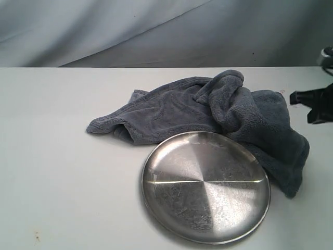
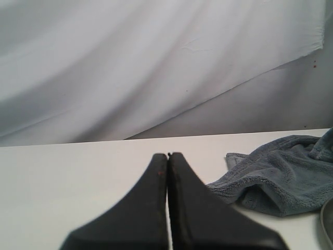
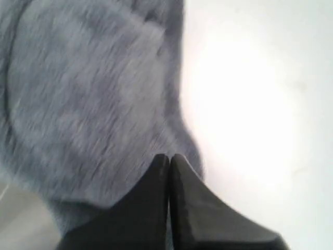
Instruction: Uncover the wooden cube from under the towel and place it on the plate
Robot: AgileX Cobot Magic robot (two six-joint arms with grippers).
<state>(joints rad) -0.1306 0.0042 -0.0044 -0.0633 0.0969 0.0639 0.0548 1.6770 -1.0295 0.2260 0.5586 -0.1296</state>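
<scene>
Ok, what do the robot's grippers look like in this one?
The left gripper and right gripper look alike: two matte black jaws each, broad at the base and tapering like wedges to narrow tips. In the exterior view only a blocky black part of the right arm shows. No cables or markings are visible.

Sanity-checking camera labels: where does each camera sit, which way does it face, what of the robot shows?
Exterior: raised, off the arms, looking down on the table, towel and plate; only a black piece of the right arm shows, at right edge.
Left wrist: low over the table, facing the backdrop past the shut left gripper.
Right wrist: looks down past the shut right gripper onto the towel.
Shared: all three see the towel.
</scene>
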